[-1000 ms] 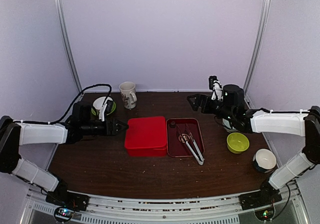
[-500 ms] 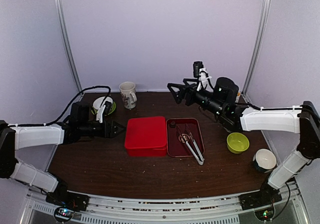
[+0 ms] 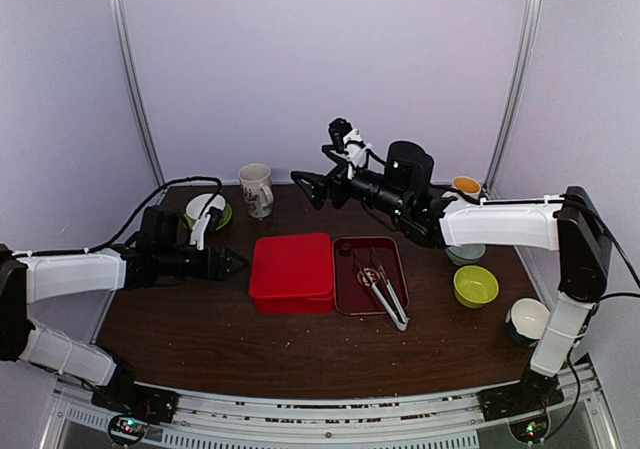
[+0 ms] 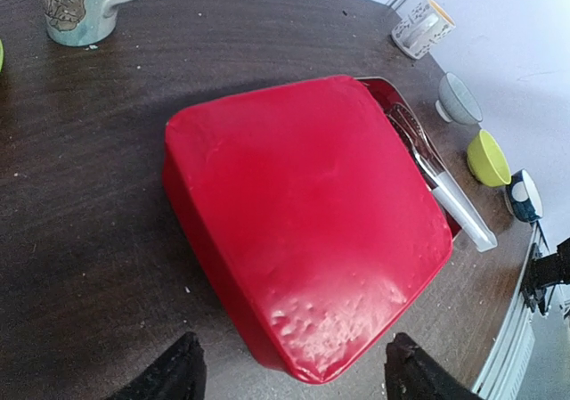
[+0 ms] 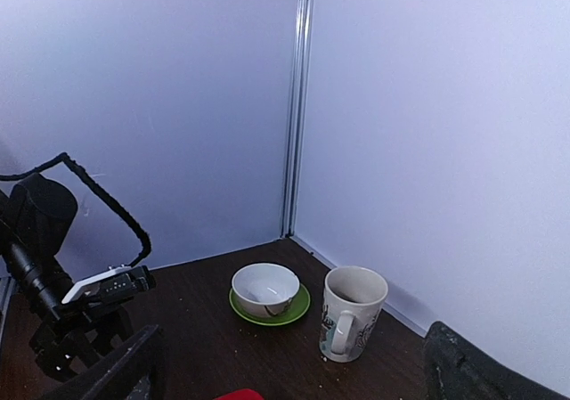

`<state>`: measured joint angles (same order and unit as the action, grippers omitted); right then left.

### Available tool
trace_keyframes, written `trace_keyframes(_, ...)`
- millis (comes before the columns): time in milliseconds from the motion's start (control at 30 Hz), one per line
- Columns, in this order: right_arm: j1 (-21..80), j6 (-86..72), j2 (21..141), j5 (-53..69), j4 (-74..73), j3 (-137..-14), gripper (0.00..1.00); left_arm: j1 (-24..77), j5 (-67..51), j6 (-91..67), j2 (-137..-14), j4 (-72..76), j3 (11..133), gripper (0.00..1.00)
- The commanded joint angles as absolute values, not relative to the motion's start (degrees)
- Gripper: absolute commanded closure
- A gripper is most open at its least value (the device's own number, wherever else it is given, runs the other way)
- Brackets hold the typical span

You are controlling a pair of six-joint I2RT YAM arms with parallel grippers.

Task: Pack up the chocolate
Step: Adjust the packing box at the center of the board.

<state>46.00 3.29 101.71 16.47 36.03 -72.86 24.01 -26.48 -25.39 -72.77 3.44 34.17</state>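
Top external, left hand [image 3: 238, 259], right hand [image 3: 303, 187] both spread, empty; red box [image 3: 292, 272] beside tongs [image 3: 385, 289]

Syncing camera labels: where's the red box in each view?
Top external: red box at table centre.
Left wrist: red box fills the middle.
Right wrist: just a red sliver, bottom edge.
Shared landmark: patterned mug, in all three.
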Motion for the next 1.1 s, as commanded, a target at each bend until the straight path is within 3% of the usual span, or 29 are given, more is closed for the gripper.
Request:
trace_keyframes(0,46.39,6.13,103.25,16.06,33.1,-76.1,0.0,24.14,-25.67,-24.29,-71.76,3.63,36.11,0.28)
trace_keyframes(233,46.51,7.38,97.88,14.95,36.8,-70.37,0.0,24.19,-26.57,-24.78,-72.85,5.08,35.55,0.28)
trace_keyframes(633,48.85,5.89,87.52,0.66,29.29,-61.18,0.0,24.21,-24.93,-22.15,-70.42,1.56,34.12,0.11)
trace_keyframes(733,49.31,-1.23,87.13,-5.58,22.04,-64.21,0.0,24.2,-24.46,-22.27,-69.7,1.24,33.89,0.1)
trace_keyframes(800,50.94,-3.4,87.63,-16.29,8.21,-71.0,0.0,24.2,-24.0,-22.74,-68.57,1.23,33.13,0.1)
trace_keyframes(867,52.26,-2.53,86.1,-19.65,7.27,-70.19,0.0,24.22,-23.76,-22.93,-68.06,1.16,32.9,0.1)
trace_keyframes(1067,52.95,1.05,81.16,-12.57,7.23,-64.43,0.0,24.19,-23.44,-23.03,-66.1,0.41,32.27,0.09)
